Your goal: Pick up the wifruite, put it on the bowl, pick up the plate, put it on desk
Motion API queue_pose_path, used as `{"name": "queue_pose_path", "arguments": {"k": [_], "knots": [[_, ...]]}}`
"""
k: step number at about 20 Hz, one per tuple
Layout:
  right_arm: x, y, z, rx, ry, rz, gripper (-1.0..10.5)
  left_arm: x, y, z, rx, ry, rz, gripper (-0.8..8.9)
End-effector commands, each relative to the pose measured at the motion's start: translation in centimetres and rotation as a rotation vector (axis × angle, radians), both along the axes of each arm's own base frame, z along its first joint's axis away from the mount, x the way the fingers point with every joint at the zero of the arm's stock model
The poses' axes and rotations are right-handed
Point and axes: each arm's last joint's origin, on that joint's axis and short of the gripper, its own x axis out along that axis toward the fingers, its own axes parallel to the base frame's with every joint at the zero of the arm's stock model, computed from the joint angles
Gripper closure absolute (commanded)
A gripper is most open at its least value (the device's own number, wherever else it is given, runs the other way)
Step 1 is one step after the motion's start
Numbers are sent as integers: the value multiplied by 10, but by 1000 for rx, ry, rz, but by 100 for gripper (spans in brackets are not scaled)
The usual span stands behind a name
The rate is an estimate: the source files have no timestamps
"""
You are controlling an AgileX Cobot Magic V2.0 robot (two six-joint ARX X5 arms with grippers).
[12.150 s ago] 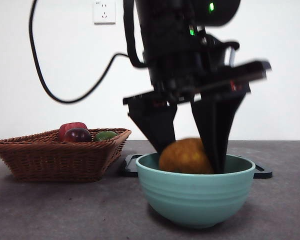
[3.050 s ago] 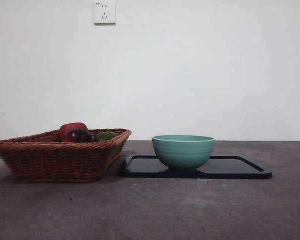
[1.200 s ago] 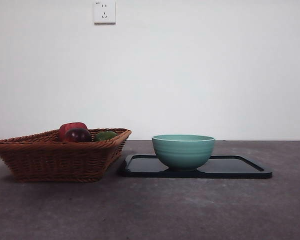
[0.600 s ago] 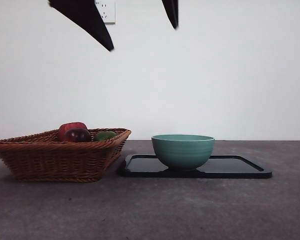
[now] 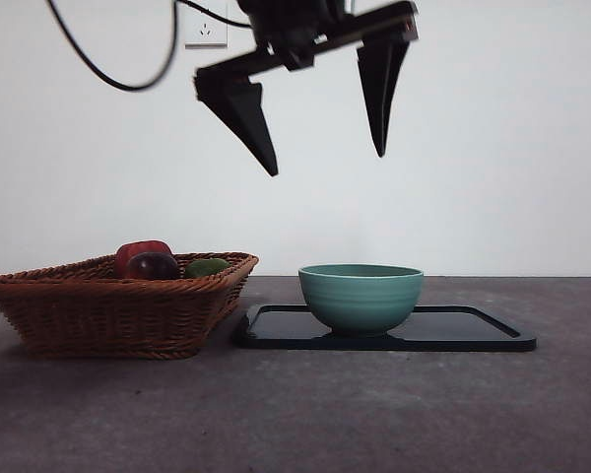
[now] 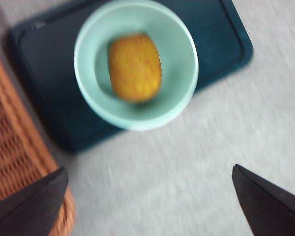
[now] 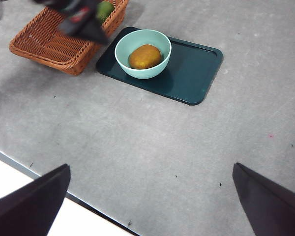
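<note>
From the front the wifruite [image 7: 144, 56] is hidden behind the wall of the bowl [image 5: 361, 296], and the left wrist view of it is blurred. The left pincer [image 5: 325, 163] hangs high above the bowl, spread wide and holding nothing; the right pincer [image 7: 150, 196] is also wide open and empty, far away. The bowl stands on a dark tray [image 5: 463, 332] on the grey surface [image 5: 374, 414], beside a wicker basket [image 5: 108, 310] and before a white wall.

The grey mottled surface [image 7: 137, 147] carried a brown wicker basket [image 5: 118, 305] and, just beside it, a dark flat tray [image 7: 187, 73]; the rest lay bare.
</note>
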Motion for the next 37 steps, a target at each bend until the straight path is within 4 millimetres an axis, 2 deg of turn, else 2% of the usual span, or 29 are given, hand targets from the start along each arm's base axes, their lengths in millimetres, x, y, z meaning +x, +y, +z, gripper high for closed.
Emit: {"name": "queue_pose_path", "arguments": {"k": [1, 7, 13, 24, 30, 37], "knots": [[-4, -3, -4, -32, 61, 0, 349, 19, -17, -1, -4, -34, -44, 283], [-4, -3, -4, -32, 61, 0, 349, 56, -42, -28, 26, -40, -75, 283], [-4, -3, -4, -32, 61, 0, 349, 74, -51, -60, 50, -42, -104, 283], [-4, -3, -4, -32, 61, 0, 349, 85, -54, -84, 65, -23, -93, 287], [-4, -3, -4, -32, 61, 0, 349, 86, -55, -87, 61, -19, -78, 325], [-4, -3, -4, -32, 61, 0, 349, 88, -57, -96, 67, -3, -66, 324]]}}
